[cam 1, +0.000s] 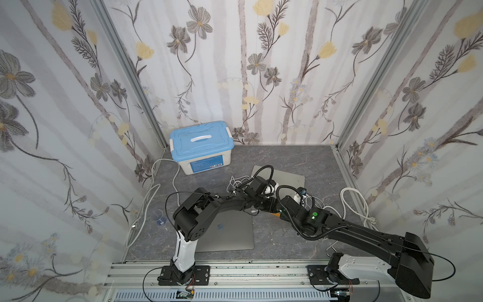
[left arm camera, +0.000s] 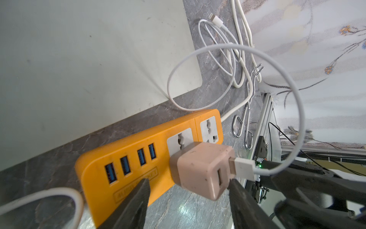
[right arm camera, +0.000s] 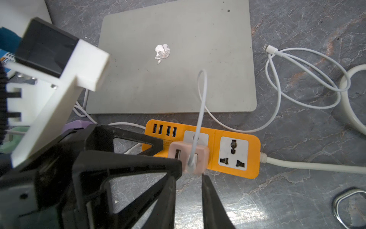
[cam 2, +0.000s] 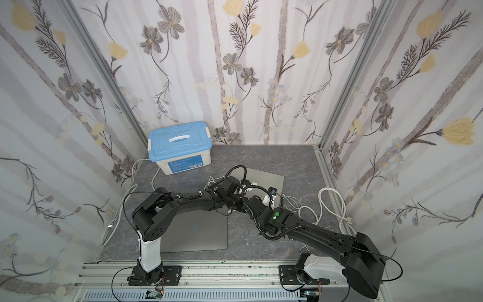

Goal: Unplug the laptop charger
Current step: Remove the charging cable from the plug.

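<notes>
The charger [left arm camera: 202,170] is a pinkish-beige cube plugged into an orange power strip [left arm camera: 126,178], with a white USB cable [left arm camera: 243,167] in one of its ports. My left gripper [left arm camera: 188,190] is open and straddles the cube: one finger [left arm camera: 138,198] is over the strip, the other [left arm camera: 243,200] is beside the cube's corner. In the right wrist view the charger [right arm camera: 202,158] stands on the strip [right arm camera: 251,156]. My right gripper [right arm camera: 189,178] has its jaws narrowly apart just short of the cube. Only table shows between them. Both top views hide the charger under the arms.
A silver laptop [right arm camera: 174,59] lies behind the strip and a darker laptop [cam 1: 227,232] lies near the front. A blue-lidded box [cam 1: 201,143] stands at the back left. Loose white cables [left arm camera: 223,49], a thick white cord [cam 1: 350,198] and metal tongs [left arm camera: 245,123] lie to the right.
</notes>
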Robot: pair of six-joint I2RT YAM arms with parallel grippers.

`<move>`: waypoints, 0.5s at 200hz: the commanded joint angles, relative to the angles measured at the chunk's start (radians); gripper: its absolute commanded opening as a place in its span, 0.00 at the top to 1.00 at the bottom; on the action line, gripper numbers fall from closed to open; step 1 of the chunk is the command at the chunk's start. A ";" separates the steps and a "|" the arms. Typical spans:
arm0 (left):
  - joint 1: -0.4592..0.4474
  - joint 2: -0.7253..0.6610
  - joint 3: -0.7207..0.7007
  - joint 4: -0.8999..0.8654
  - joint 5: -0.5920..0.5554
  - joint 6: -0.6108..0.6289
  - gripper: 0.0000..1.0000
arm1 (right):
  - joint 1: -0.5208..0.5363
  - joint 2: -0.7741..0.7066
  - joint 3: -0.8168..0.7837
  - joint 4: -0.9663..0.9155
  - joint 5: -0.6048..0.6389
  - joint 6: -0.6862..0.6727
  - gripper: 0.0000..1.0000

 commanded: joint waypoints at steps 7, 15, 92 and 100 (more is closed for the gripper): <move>0.005 0.003 -0.016 -0.111 -0.048 0.004 0.33 | -0.004 0.016 0.010 0.025 0.018 0.015 0.75; 0.006 0.003 -0.017 -0.111 -0.048 0.004 0.33 | -0.004 0.020 0.011 0.021 0.018 0.019 0.75; 0.010 0.001 -0.029 -0.105 -0.043 0.005 0.33 | -0.002 0.086 0.053 -0.007 0.042 0.022 0.81; 0.009 0.002 -0.031 -0.105 -0.042 0.004 0.33 | 0.000 0.094 0.060 -0.013 0.042 0.022 0.83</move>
